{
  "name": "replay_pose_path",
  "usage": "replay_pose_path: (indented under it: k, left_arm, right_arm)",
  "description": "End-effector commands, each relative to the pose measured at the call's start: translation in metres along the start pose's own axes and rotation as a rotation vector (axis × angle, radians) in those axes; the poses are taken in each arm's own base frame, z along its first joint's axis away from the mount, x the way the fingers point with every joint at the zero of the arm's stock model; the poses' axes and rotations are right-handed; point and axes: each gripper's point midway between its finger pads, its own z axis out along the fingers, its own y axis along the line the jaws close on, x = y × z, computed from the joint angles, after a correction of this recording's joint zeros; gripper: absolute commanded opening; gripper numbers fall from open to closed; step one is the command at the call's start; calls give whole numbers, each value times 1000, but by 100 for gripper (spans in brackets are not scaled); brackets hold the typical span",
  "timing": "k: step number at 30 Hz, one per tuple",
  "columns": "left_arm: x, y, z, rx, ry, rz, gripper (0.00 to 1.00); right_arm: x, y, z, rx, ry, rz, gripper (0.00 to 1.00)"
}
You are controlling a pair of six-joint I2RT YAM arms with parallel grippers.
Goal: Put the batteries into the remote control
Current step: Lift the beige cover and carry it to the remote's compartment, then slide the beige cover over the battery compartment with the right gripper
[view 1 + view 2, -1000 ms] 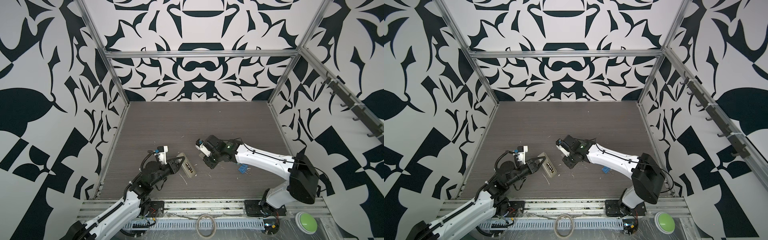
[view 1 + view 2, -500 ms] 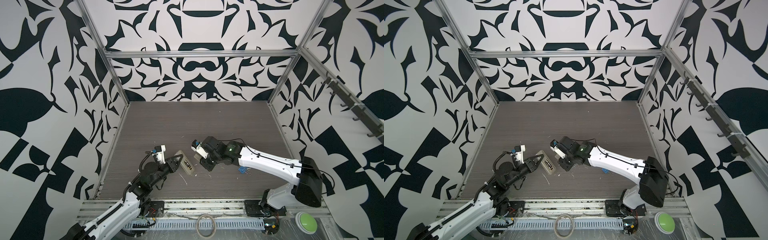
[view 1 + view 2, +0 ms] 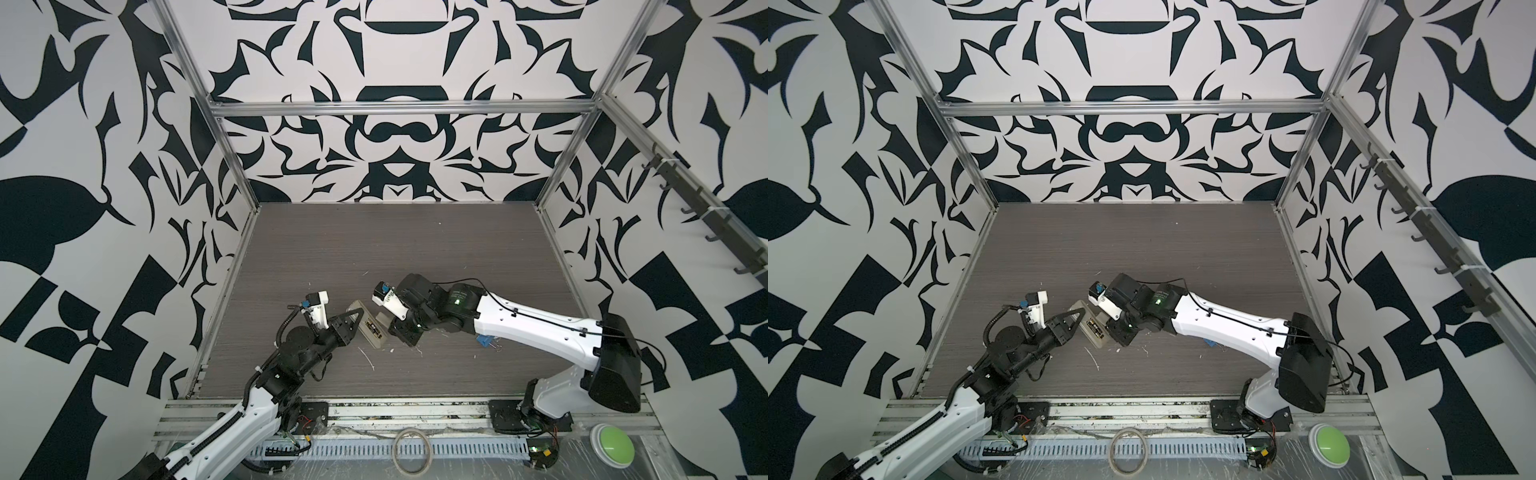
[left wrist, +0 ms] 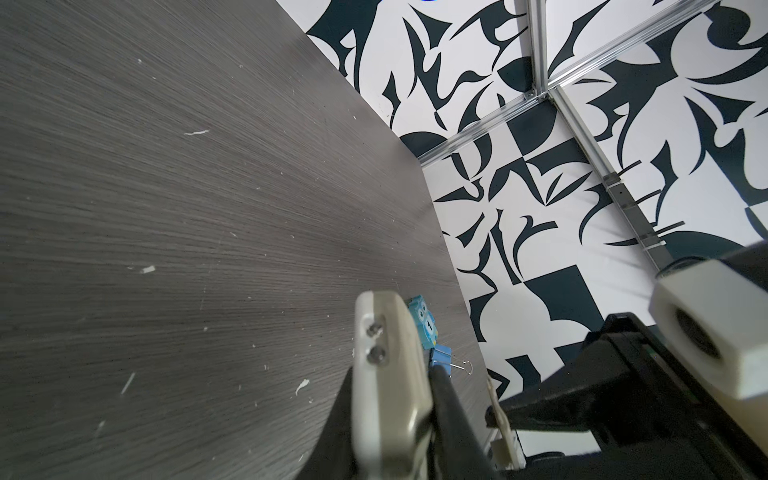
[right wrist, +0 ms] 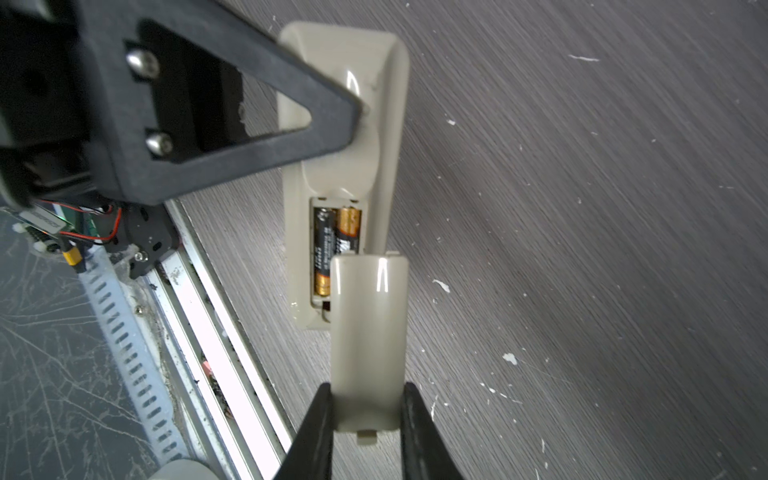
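My left gripper [image 3: 356,319] is shut on the upper end of the beige remote control [image 5: 345,166], which lies back up with its battery bay open. Two batteries [image 5: 324,249] [image 5: 348,228] lie side by side in the bay, black with gold ends. My right gripper [image 5: 365,411] is shut on the beige battery cover [image 5: 368,332]. The cover's front edge overlaps the bay's lower end. In both top views the remote control [image 3: 370,329] [image 3: 1094,329] sits between the two grippers near the front left of the table. The left wrist view shows its edge [image 4: 386,374] between my fingers.
A blue owl clip [image 4: 424,322] and a blue binder clip [image 4: 440,357] lie on the table under the right arm [image 3: 484,341]. White flecks are scattered over the dark wood table [image 3: 415,249]. The metal front rail [image 5: 199,299] runs close beside the remote.
My right gripper has carried the cover leftward up to the remote's bay end. The left gripper and the remote have hardly shifted.
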Motion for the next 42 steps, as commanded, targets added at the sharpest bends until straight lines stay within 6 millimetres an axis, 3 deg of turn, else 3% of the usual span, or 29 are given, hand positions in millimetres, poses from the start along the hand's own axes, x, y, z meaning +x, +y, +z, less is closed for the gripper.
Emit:
replay_pose_path:
  k: [1, 20, 42]
  left_arm:
    - [-6, -2, -1, 10, -31, 9, 0]
    - [-6, -1, -1, 8, -35, 2, 0]
    - [-7, 0, -2, 5, -43, -1, 0]
  right_arm:
    - [-22, 14, -7, -44, -58, -3, 0]
    - [-26, 20, 13, -54, -30, -12, 0]
    - [-21, 12, 24, -10, 7, -3, 0]
